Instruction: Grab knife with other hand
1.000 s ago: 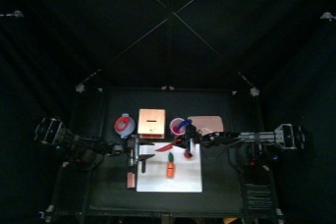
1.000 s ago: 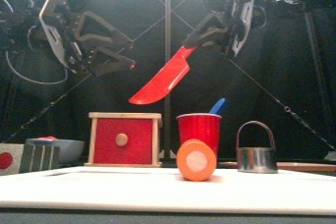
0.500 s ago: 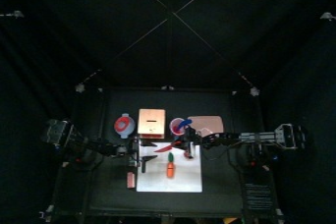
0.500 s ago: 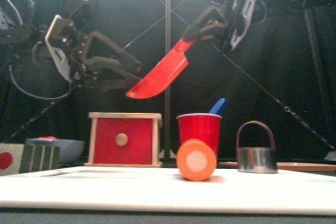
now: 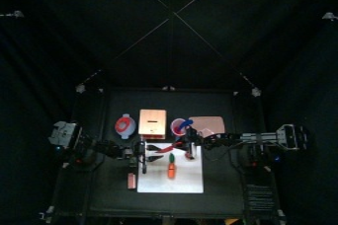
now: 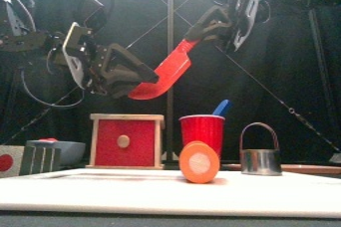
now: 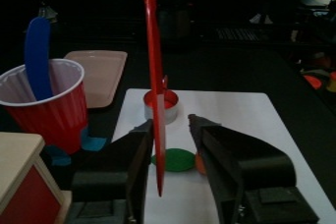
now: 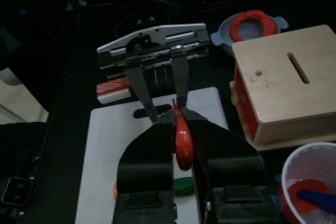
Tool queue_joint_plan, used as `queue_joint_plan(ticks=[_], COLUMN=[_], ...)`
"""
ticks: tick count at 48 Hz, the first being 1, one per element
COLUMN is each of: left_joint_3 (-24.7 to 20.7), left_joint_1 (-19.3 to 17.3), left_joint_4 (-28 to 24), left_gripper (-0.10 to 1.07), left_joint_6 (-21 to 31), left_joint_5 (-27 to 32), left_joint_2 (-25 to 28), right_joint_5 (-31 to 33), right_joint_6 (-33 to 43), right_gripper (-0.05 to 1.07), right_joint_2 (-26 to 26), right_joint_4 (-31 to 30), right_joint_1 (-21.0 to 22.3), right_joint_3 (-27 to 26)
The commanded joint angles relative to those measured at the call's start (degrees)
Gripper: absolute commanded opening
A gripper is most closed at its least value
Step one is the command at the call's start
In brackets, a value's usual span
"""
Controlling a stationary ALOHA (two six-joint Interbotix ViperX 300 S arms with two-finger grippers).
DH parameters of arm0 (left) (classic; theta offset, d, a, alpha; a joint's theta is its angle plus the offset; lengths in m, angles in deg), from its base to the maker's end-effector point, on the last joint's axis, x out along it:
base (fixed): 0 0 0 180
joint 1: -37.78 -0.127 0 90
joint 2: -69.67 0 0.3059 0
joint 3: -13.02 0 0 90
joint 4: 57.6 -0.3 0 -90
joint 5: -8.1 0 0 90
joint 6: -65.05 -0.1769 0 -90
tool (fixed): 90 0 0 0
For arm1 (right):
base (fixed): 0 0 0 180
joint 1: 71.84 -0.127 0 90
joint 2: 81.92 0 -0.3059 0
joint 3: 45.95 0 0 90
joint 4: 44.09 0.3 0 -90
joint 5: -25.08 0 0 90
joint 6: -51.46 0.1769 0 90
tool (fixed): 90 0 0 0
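Note:
The knife (image 6: pixel 168 70) has a red blade and a red handle. My right gripper (image 6: pixel 214 24) is shut on its handle and holds it high in the air, blade slanting down toward the left. My left gripper (image 6: pixel 134 78) is open at the blade's lower end. In the left wrist view the blade (image 7: pixel 149 71) stands between the left gripper's (image 7: pixel 171 141) spread jaws. In the right wrist view the right gripper (image 8: pixel 184 157) clamps the knife (image 8: pixel 184 140), with the left gripper (image 8: pixel 155 63) beyond its tip. From the top the knife (image 5: pixel 165 150) spans both grippers.
On the table below stand a wooden box with a red face (image 6: pixel 127 141), a red cup (image 6: pixel 204 131) holding a blue utensil (image 7: pixel 37 46), a metal cup (image 6: pixel 260 149) and an orange piece (image 6: pixel 200 162) on the white board (image 6: pixel 280 193).
My left gripper has moved right, toward the knife, and its open jaws now stand around the blade's lower end. The right gripper has kept hold of the handle, almost still.

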Motion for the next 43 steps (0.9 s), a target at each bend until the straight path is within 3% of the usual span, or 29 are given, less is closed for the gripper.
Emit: queue_joint_plan(ticks=[1,26,43], left_joint_3=[-0.26,2.02,2.11], left_joint_1=[-0.26,-1.05,-1.14], left_joint_4=[0.26,1.93,1.93], left_gripper=[0.69,0.49,0.47], left_joint_6=[-0.09,-0.7,-6.15], left_joint_5=[-0.53,0.26,4.13], left_joint_2=[-1.32,-3.34,-8.0], right_joint_5=[-0.18,-0.18,0.35], right_joint_6=[0.0,0.18,0.79], right_gripper=[0.4,0.4,0.4], right_joint_2=[-1.67,-1.76,-0.53], right_joint_4=[0.18,4.57,6.06], right_joint_1=[0.0,-1.32,-3.08], right_joint_3=[-0.7,1.49,5.01])
